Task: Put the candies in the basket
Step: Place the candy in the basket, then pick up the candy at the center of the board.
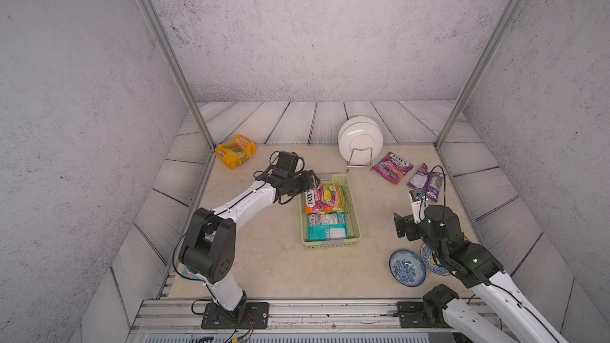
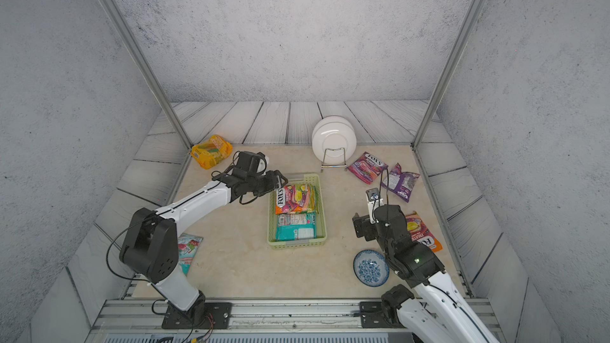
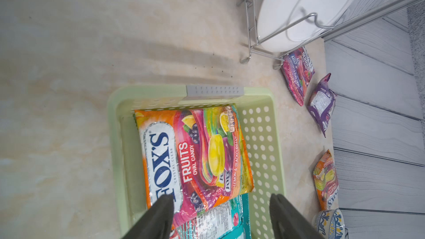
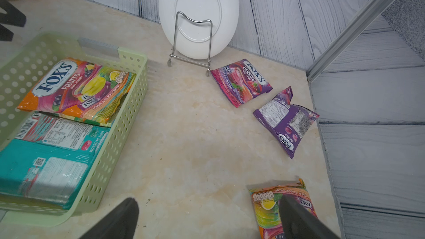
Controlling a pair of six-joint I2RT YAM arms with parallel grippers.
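Near edge, 7 o'clock: a teal-and-red packet (image 2: 189, 247) lies flat on the bench (image 2: 237, 259), half hidden under the left arm's elbow.
Near edge, 5 o'clock: two blue-patterned bowls (image 1: 407, 267) sit side by side, and the right arm covers most of the second.
Right tool (image 4: 208, 201): fingers wide apart with nothing between them, high at 4 o'clock over the end of an orange FOX'S packet (image 2: 424, 232).
Basket (image 1: 352, 212): pale yellow-green with perforated walls, at the bench's centre, its long axis running 6 to 12.
In the basket: a glossy orange-pink Fruits packet (image 1: 325, 198) lies face up at the far end, over a green-edged one. Teal packets (image 1: 326, 229) lie back up at the near end; their number is unclear.
Left tool (image 3: 220, 200): fingers apart, gripping nothing, above the Fruits packet.
Open room: bare bench runs from the basket to the right-hand packets and to the near edge.
2 o'clock: a Berries packet (image 1: 392, 167) lies just beside the wire rack (image 4: 189, 61). A purple packet (image 1: 425, 183) lies back up near the bench's right edge.
1 o'clock: two white plates (image 1: 361, 138) stand upright in the rack.
11 o'clock: a puffy yellow-orange bag (image 1: 236, 151) lies in the far corner.
Count: five packets lie loose on the bench.
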